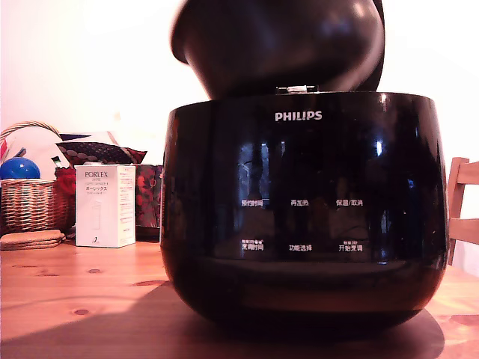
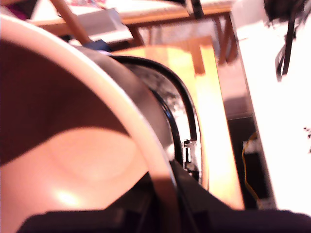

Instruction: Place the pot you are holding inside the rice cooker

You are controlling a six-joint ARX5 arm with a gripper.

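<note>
The rice cooker (image 1: 299, 217), glossy black with white PHILIPS lettering, fills the middle of the exterior view on the wooden table (image 1: 75, 299). The dark pot (image 1: 277, 45) hangs tilted just above the cooker's top opening, its curved bottom facing the camera. In the wrist view the pot's smooth inside (image 2: 73, 145) and thin rim (image 2: 121, 107) fill the left of the frame, and the cooker's black rim (image 2: 180, 107) curves beside and below them. My gripper (image 2: 163, 208) shows as a dark mass shut on the pot's rim. It is hidden in the exterior view. The cooker's lid cannot be made out.
At the exterior view's left stand a white PORLEX box (image 1: 105, 206), a wicker basket (image 1: 30, 202) with a blue ball (image 1: 19, 168), and cork mats (image 1: 31, 239). A wooden chair (image 1: 464, 209) is at the right edge. Black cables (image 2: 286, 43) hang in the wrist view.
</note>
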